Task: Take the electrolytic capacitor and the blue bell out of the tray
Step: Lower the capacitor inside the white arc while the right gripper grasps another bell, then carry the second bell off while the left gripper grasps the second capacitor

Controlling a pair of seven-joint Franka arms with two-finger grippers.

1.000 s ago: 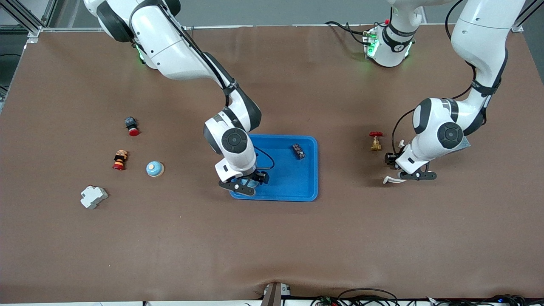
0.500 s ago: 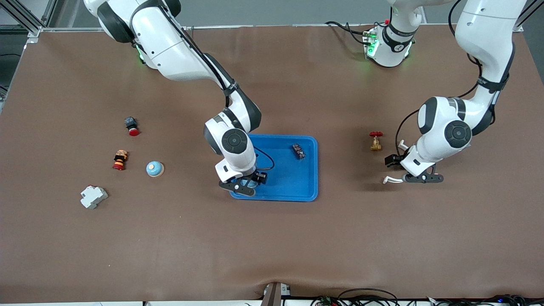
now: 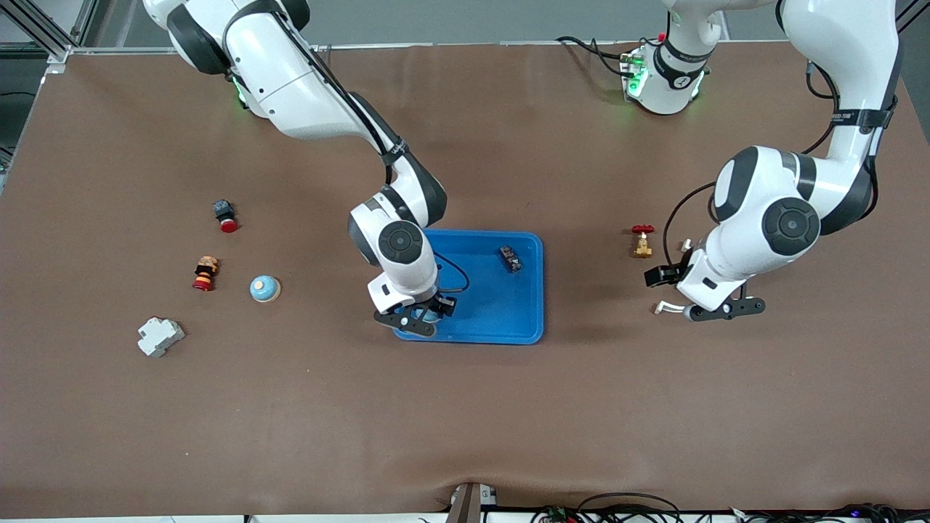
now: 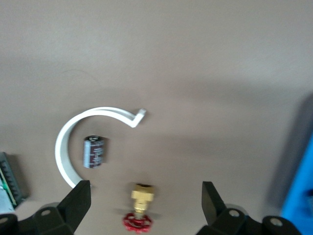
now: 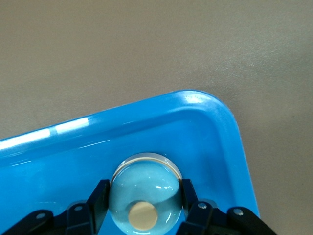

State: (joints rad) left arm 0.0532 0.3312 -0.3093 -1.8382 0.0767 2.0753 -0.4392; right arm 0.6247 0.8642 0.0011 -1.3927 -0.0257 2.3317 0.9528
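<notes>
While clamped by right gripper (image 5: 144, 203) fingers, bell (image 5: 145, 192) sitting in corner of blue tray (image 5: 215, 117). Left gripper (image 4: 145, 200) spread wide over table, above capacitor (image 4: 94, 151), white clip (image 4: 66, 142), brass valve (image 4: 140, 208).

The right gripper (image 3: 415, 317) sits low in a corner of the tray (image 3: 508, 323) nearest the camera, its fingers against the bell (image 5: 145, 192). Under the left gripper (image 4: 145, 203) lie a valve (image 4: 138, 211) and, just beside it, a capacitor (image 4: 94, 151) inside a curved clip (image 4: 68, 142), apparently not touching it.
</notes>
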